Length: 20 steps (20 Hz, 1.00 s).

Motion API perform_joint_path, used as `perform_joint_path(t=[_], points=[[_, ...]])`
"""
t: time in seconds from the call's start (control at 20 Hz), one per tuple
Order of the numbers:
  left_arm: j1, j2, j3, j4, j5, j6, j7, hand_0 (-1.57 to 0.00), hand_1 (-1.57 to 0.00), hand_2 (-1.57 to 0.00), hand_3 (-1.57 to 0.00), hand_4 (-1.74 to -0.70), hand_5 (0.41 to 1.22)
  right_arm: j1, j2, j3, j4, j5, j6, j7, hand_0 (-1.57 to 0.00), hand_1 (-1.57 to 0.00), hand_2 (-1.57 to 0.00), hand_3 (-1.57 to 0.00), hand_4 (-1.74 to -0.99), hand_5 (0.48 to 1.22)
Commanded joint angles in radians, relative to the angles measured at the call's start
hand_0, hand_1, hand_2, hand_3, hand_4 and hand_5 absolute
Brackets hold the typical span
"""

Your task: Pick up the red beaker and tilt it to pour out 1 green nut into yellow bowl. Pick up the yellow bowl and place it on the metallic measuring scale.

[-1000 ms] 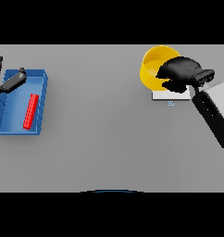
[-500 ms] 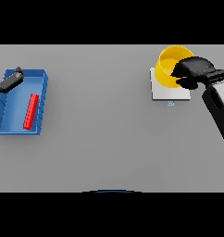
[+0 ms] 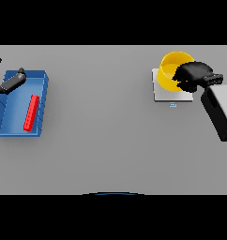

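**Op A:** I've got the round yellow plastic bowl (image 3: 174, 70) over the flat pale-grey metallic measuring scale (image 3: 171, 93) at the far right of the grey table (image 3: 110, 140). I can't tell whether it sits level on the plate or is a little lifted; its far rim overhangs the scale's back edge.

**Op B:** What is my dark right hand (image 3: 194, 76) doing?

**Op A:** It's wrapped on the bowl's right rim, fingers curled narrow round the wall. I judge the grip is there so the bowl lands square on the plate and doesn't slide off.

**Op B:** Any green nut inside?

**Op A:** I can't make one out; the inside reads plain yellow from here.

**Op B:** And the red beaker?

**Op A:** The only red thing I see is a long red piece (image 3: 31, 112) lying flat in the blue rectangular tray (image 3: 42, 79) at the far left, well apart from the scale. My dark left hand (image 3: 10, 83) hangs over the tray's far-left corner, fingers fairly straight, holding nothing.

**Op B:** So what's left?

**Op A:** By my reckoning, confirm the bowl rests fully on the scale, then let go.
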Motion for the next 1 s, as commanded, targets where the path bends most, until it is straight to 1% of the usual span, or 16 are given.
perform_joint_path(t=[0.0,0.05,0.1,0.15,0.2,0.25,0.3,0.35,0.45,0.5,0.55,0.65,0.75,0.8,0.95], points=[[-0.004,0.002,0.002,0.001,-0.003,0.002,-0.001,0.0,0.0,0.0,0.0,-0.81,0.734,-0.006,0.008,0.001,0.024,0.0,-0.006,0.0,-1.55,-1.42,-1.57,-1.48,-1.721,1.221],[-0.015,-0.002,0.001,0.01,-0.007,-0.002,-0.001,0.0,0.0,0.0,0.0,-0.81,0.734,-0.007,0.011,0.001,0.032,-0.006,-0.007,-0.013,-1.53,-1.4,-1.57,-1.32,-1.725,1.221],[-0.013,-0.003,-0.004,0.003,-0.004,-0.001,0.001,0.0,0.0,0.0,0.0,-0.81,0.74,-0.013,0.016,-0.001,0.036,-0.014,0.004,-0.003,-1.54,-1.41,-1.57,-1.17,-1.728,1.221],[-0.012,-0.01,-0.005,0.008,0.0,-0.003,0.0,0.0,0.0,0.0,0.0,-0.81,0.745,-0.011,0.016,-0.003,0.031,-0.021,0.015,-0.005,-1.54,-1.44,-1.5,-1.02,-1.659,1.221],[-0.013,-0.011,-0.005,0.012,0.0,-0.004,0.001,0.0,0.0,0.0,0.0,-0.81,0.745,-0.008,0.017,-0.002,0.033,-0.023,0.017,-0.002,-1.52,-1.35,-1.35,-0.91,-1.596,1.134],[-0.013,-0.012,-0.008,0.013,0.002,-0.004,0.001,0.0,0.0,0.0,0.0,-0.81,0.744,-0.009,0.018,-0.006,0.035,-0.028,0.023,0.008,-1.22,-1.08,-1.13,-0.82,-1.548,1.053],[-0.015,-0.012,-0.007,0.018,0.001,-0.005,0.001,0.0,0.0,0.0,0.0,-0.81,0.744,-0.011,0.016,-0.007,0.038,-0.029,0.025,0.007,-0.98,-0.87,-0.95,-0.76,-1.504,0.983],[-0.022,-0.02,-0.014,0.03,0.001,-0.005,0.001,0.0,0.0,0.0,0.0,-0.81,0.745,-0.01,0.016,-0.007,0.04,-0.03,0.032,0.004,-0.78,-0.69,-0.81,-0.71,-1.47,0.928],[-0.033,-0.02,-0.013,0.042,-0.004,-0.01,0.001,0.0,0.0,0.0,0.0,-0.81,0.74,-0.018,0.017,-0.009,0.051,-0.031,0.042,0.007,-0.5,-0.44,-0.6,-0.64,-1.425,0.851],[-0.036,-0.025,-0.016,0.043,-0.006,-0.009,0.0,0.0,0.0,0.0,0.0,-0.81,0.738,-0.027,0.024,-0.008,0.07,-0.027,0.036,0.002,-0.4,-0.35,-0.52,-0.6,-1.41,0.821],[-0.027,-0.022,-0.011,0.042,0.002,-0.01,-0.005,0.0,0.0,0.0,0.0,-0.81,0.739,-0.025,0.016,-0.007,0.071,-0.029,0.047,-0.014,-0.32,-0.28,-0.45,-0.57,-1.397,0.799],[-0.035,-0.027,-0.01,0.047,0.005,-0.015,-0.002,0.0,0.0,0.0,0.0,-0.81,0.737,-0.027,0.025,0.004,0.09,-0.02,0.043,-0.033,-0.2,-0.18,-0.34,-0.51,-1.372,0.766],[-0.027,-0.024,-0.017,0.044,-0.002,-0.003,-0.006,0.0,0.0,0.0,0.0,-0.81,0.736,-0.036,0.017,0.014,0.111,-0.005,0.037,-0.063,-0.13,-0.12,-0.24,-0.44,-1.346,0.746],[-0.034,-0.03,-0.011,0.057,0.002,-0.005,-0.008,0.0,0.0,0.0,0.0,-0.81,0.734,-0.042,0.02,0.015,0.124,-0.002,0.035,-0.065,-0.1,-0.09,-0.21,-0.41,-1.336,0.741],[-0.04,-0.034,-0.011,0.058,0.005,-0.007,-0.006,0.0,0.0,0.0,0.0,-0.82,0.734,-0.048,0.022,0.024,0.125,0.003,0.052,-0.063,-0.05,-0.05,-0.12,-0.35,-1.308,0.733]])
